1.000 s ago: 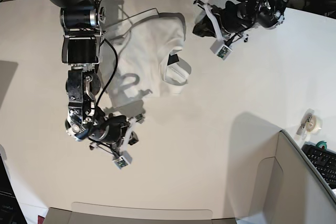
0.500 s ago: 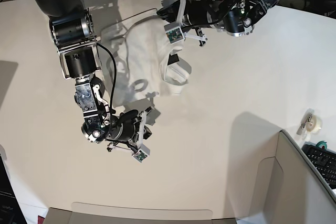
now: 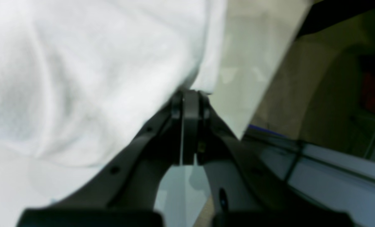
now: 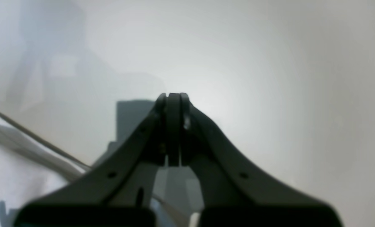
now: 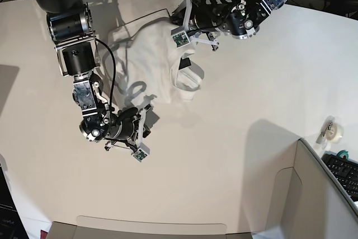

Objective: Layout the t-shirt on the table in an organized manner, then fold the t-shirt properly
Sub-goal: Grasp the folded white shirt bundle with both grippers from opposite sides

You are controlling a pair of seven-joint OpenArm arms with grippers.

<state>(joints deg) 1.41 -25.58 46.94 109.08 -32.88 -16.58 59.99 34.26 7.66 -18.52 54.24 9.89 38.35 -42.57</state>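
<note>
While I monitored the base view, the t-shirt (image 5: 151, 54) lay crumpled on the table (image 5: 235, 155) at upper centre. I saw the left end effector (image 3: 190, 94) fully closed at the shirt's edge; a pinch was not discernible. The right end effector (image 4: 173, 96) was closed, empty, at lower left.

Both arms are built of black cylindrical segments with silvery metal rings at the joints; the right arm (image 5: 75, 43) carries a boxy black link below a ribbed silver collar, and a thin black cable (image 5: 113, 74) loops loosely along it. White bracket pieces and a small green-faced camera board (image 5: 138, 155) sit by the right hand (image 5: 146, 117). The left hand (image 5: 184, 10) has matte black fingers (image 3: 190, 126) tapering to slim tips, with small round screw holes along their curved flanks
</note>
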